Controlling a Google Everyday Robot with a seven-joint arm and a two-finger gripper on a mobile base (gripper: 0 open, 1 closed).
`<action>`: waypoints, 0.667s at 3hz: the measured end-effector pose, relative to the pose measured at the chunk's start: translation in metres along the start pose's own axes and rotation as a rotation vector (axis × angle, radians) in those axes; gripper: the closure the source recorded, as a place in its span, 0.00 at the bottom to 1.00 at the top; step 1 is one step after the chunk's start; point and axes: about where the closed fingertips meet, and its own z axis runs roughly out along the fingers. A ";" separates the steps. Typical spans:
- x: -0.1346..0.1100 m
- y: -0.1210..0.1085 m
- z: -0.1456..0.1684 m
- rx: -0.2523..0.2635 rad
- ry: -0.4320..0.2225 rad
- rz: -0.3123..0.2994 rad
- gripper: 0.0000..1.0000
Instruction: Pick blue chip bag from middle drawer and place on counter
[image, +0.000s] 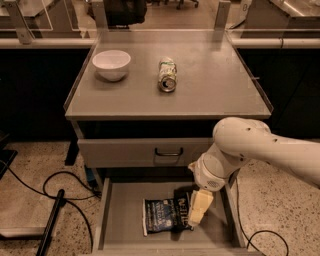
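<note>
The blue chip bag (165, 215) lies flat on the floor of the open middle drawer (120, 215), near the centre. My gripper (197, 212) hangs from the white arm (240, 150) down into the drawer, at the bag's right end and over it. One pale finger (199, 206) shows; the dark part behind it is partly hidden. The counter (210, 85) above is the flat grey cabinet top.
A white bowl (111, 64) stands at the counter's back left. A green-and-white can (167, 75) lies on its side near the counter's middle. A shut drawer front with a dark handle (168, 152) sits above the open drawer. Black cables (55, 190) lie on the floor at left.
</note>
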 end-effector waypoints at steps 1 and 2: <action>-0.006 0.013 0.033 -0.053 -0.032 -0.007 0.00; -0.021 0.018 0.128 -0.141 -0.095 -0.016 0.00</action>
